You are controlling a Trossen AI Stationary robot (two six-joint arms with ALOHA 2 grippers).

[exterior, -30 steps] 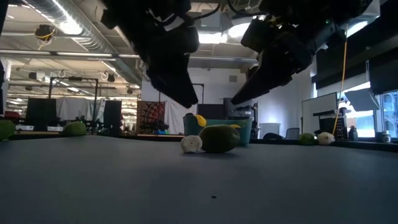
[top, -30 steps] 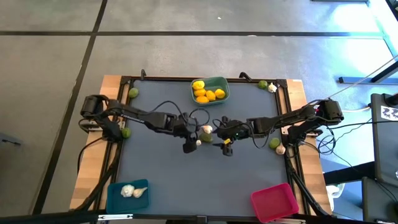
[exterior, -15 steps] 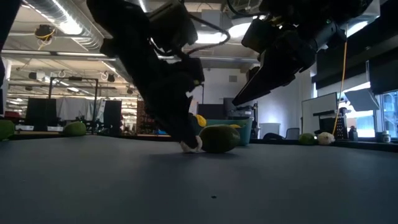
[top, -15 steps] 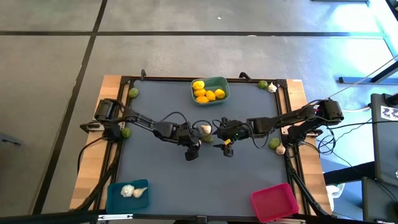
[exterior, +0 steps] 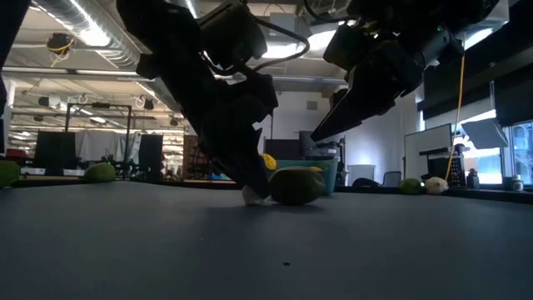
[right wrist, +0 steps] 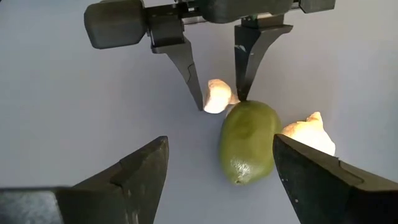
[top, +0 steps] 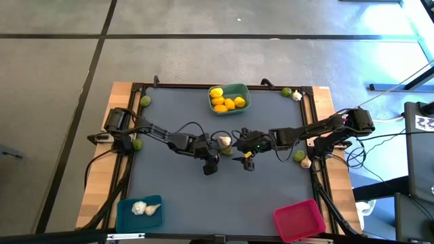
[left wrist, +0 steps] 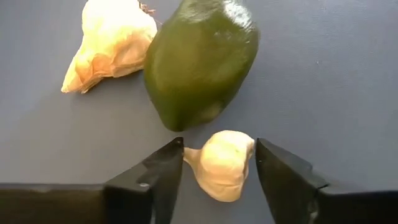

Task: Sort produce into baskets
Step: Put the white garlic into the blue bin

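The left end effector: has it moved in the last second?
Yes. The left end effector shifted right toward the lime, dropping around a small garlic piece.

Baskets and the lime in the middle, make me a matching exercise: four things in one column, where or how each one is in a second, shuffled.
Things:
1. teal-green basket
2. blue basket
3. pink-red basket
4. lime mid-table

States:
A. holds garlic bulbs
B. holds nothing
C. lies beside the small garlic bulb between the left gripper fingers
D. holds lemons

Pairs: 1-D, 2-A, 3-B, 4-C
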